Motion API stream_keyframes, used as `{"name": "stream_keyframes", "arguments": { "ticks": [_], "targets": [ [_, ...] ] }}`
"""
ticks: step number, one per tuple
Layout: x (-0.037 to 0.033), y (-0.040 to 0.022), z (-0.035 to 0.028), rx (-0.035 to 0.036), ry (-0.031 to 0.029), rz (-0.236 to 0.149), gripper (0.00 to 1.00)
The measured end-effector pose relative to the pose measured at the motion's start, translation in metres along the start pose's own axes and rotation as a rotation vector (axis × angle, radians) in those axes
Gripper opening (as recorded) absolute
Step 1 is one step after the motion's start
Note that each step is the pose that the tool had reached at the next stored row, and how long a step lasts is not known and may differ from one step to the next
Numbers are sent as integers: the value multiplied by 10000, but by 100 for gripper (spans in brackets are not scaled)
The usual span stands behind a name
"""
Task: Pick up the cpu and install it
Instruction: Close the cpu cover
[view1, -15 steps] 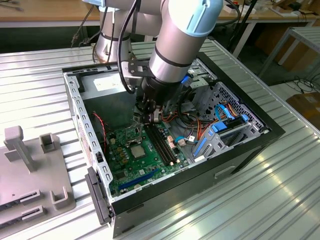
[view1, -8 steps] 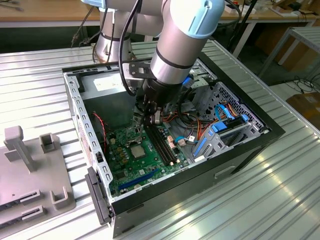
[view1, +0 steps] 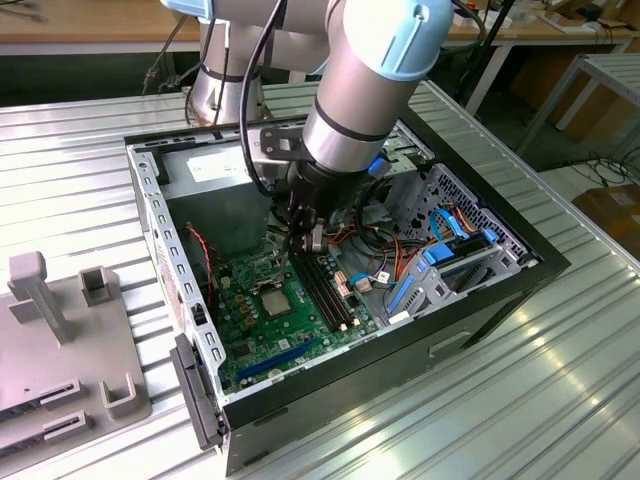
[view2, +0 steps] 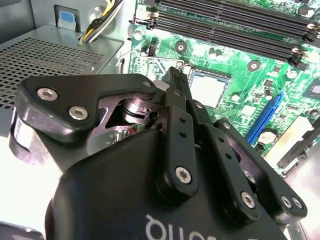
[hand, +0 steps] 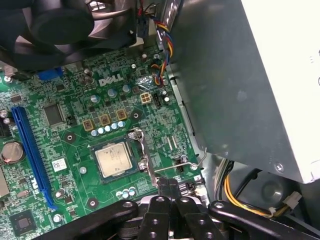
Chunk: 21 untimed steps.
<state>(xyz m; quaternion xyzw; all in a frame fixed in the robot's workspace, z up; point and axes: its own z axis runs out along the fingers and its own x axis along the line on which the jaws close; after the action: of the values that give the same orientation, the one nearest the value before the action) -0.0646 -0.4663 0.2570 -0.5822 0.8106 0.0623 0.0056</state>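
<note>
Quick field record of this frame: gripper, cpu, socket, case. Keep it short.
gripper: fingers shut together, nothing between them, just beside the socket lever
cpu: seated flat in the socket on the motherboard, also seen in the exterior view
socket: load plate open, chip top exposed
case: open computer case lying on its side on the ribbed metal table

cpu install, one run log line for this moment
gripper: shut, empty, over socket lever | cpu: seated in socket | motherboard: inside open pc case
</note>
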Motion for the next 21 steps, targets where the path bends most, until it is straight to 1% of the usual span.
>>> {"name": "stream_keyframes", "arguments": {
  "ticks": [16, 21],
  "targets": [
    [105, -32, -12, -3, 4, -38, 11],
    [110, -34, -12, 0, 13, -42, 11]
  ]
}}
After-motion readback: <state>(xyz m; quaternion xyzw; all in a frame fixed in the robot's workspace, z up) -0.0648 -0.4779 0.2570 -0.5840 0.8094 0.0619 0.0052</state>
